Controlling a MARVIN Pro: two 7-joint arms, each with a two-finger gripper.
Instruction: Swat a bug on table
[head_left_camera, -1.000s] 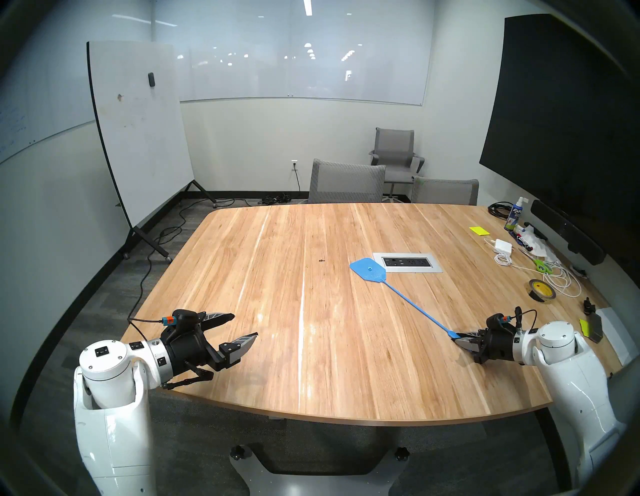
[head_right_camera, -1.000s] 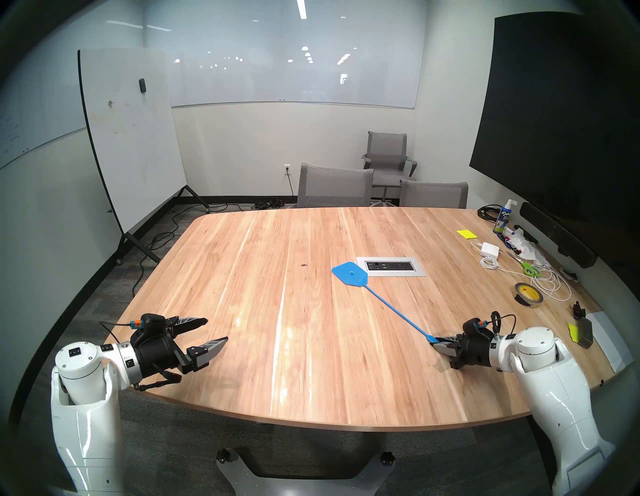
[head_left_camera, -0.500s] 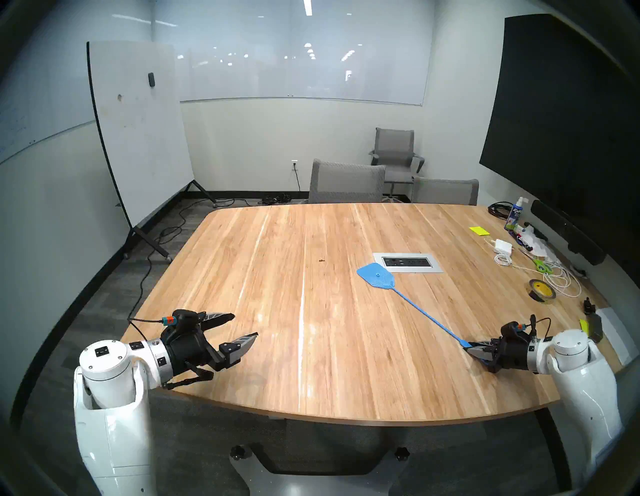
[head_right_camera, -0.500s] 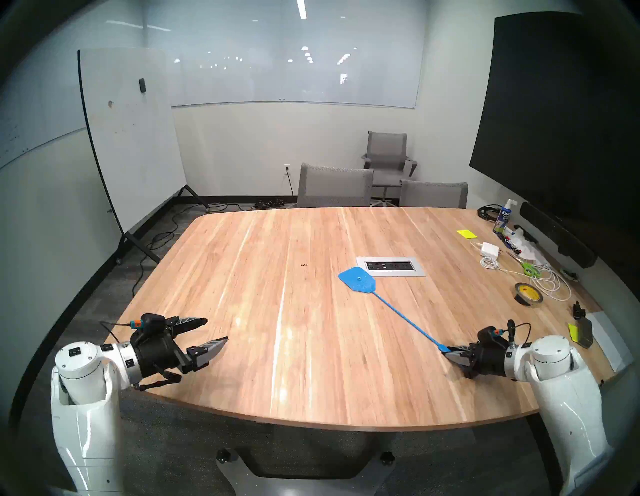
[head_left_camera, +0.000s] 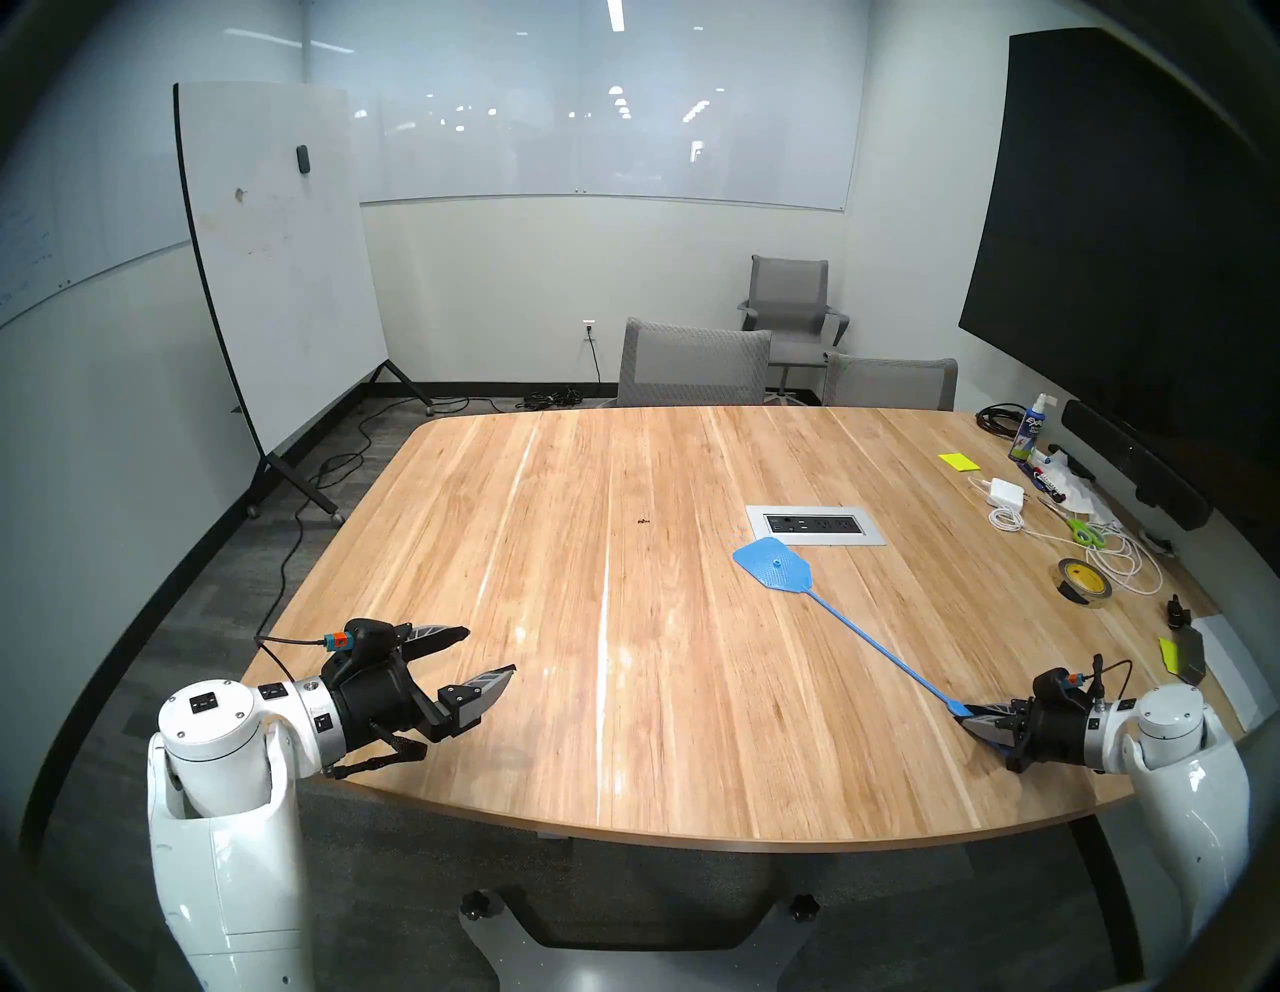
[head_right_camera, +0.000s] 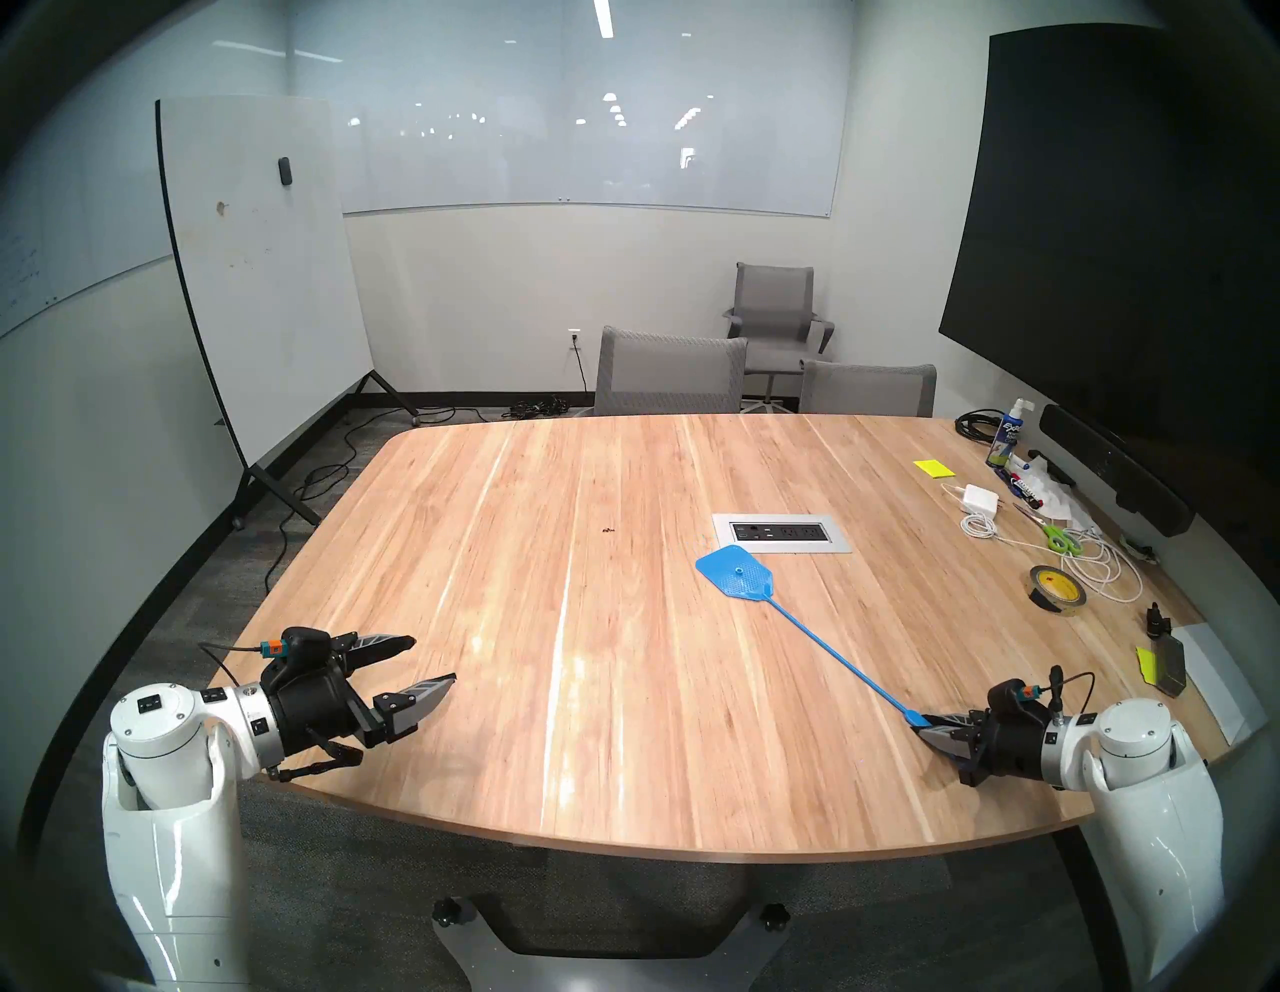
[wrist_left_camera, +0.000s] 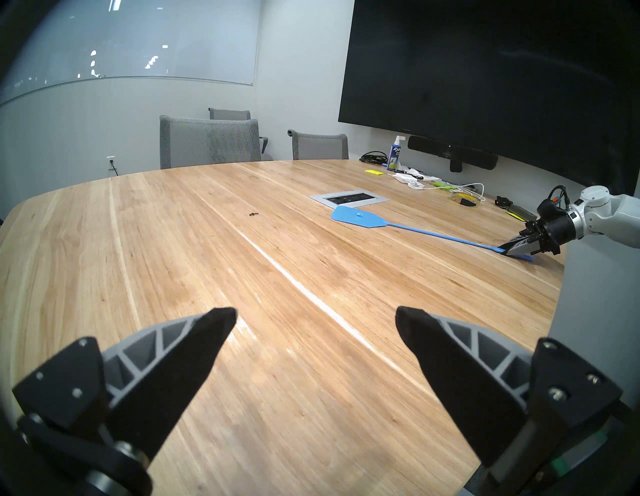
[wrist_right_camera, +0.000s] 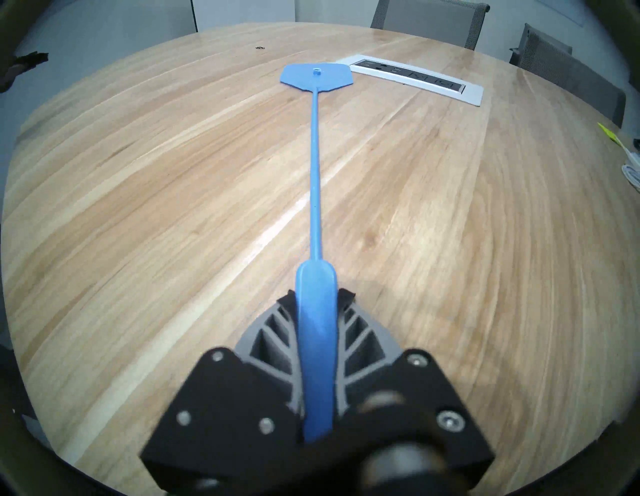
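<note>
The bug (head_left_camera: 643, 521) (head_right_camera: 608, 530) (wrist_left_camera: 253, 214) (wrist_right_camera: 259, 47) is a tiny dark speck near the middle of the light-wood table (head_left_camera: 554, 623). A blue fly swatter (head_left_camera: 774, 562) (head_right_camera: 735, 572) (wrist_left_camera: 358, 220) (wrist_right_camera: 317, 78) lies low over the table, its head right of the bug and beside the outlet panel. My right gripper (head_left_camera: 963, 715) (head_right_camera: 925, 729) (wrist_right_camera: 317, 298) is shut on the swatter's handle near the table's right front edge. At the left front edge my left gripper (head_left_camera: 490, 651) (wrist_left_camera: 316, 317) stands open with nothing between its fingers.
A silver power-outlet panel (head_left_camera: 815, 525) is set into the table behind the swatter head. Along the right side lie cables, scissors (head_left_camera: 1080, 530), a tape roll (head_left_camera: 1084, 580), a spray bottle (head_left_camera: 1028, 429) and sticky notes. Grey chairs (head_left_camera: 692, 367) stand at the far edge.
My right arm has drawn back toward the front right, dragging the swatter with it; its head has slid right and nearer, farther from the bug. The left arm has stayed still.
</note>
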